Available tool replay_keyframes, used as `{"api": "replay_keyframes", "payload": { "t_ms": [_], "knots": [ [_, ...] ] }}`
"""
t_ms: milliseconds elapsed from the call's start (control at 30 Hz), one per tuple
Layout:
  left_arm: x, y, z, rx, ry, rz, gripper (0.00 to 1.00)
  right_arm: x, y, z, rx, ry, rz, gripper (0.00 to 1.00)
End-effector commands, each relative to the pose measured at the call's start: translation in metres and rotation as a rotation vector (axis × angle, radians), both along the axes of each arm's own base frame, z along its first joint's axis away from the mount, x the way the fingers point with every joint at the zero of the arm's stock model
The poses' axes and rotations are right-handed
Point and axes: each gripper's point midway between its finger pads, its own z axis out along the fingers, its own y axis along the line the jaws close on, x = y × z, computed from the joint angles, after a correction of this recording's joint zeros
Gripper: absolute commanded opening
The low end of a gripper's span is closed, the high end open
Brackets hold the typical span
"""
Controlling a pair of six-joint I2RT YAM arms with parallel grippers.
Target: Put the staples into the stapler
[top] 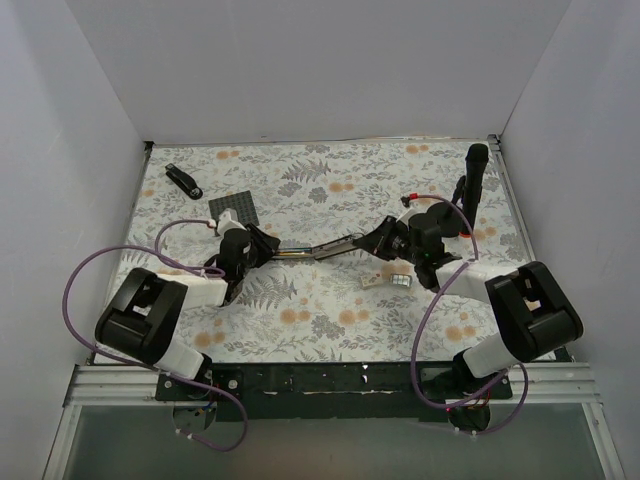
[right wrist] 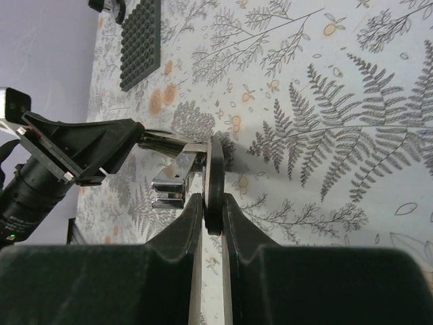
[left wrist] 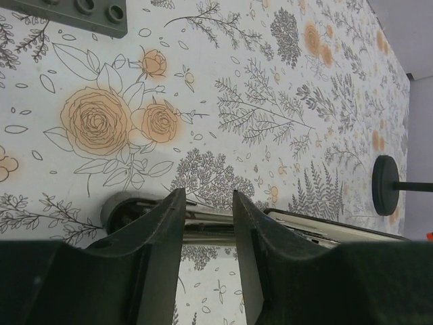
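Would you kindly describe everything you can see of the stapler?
The stapler is slim and black, swung open almost flat, its silver metal channel bared. It spans the middle of the floral table. The right gripper pinches its thin black end; the left gripper holds parted fingers over the channel.
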Motion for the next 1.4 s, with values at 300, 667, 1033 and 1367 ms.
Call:
{"api": "replay_keyframes", "payload": {
  "t_ms": [300,667,1033,1367],
  "knots": [
    [0.011,-0.01,-0.007,0.031,-0.008,-0.066,0.34,0.008,-0.048,-0.076,-0.445,0.075,-0.041,0.43],
    [0.023,-0.019,0.016,0.062,-0.063,-0.116,0.39,0.02,-0.082,-0.051,-0.631,-0.007,-0.13,0.62],
    [0.029,-0.039,0.021,0.052,-0.066,-0.219,0.43,0.005,-0.08,-0.088,-0.657,0.098,-0.058,0.59],
    [0.02,-0.033,-0.012,0.054,0.023,-0.191,0.43,-0.014,-0.076,-0.104,-0.5,0.175,-0.006,0.59]
  ]
}}
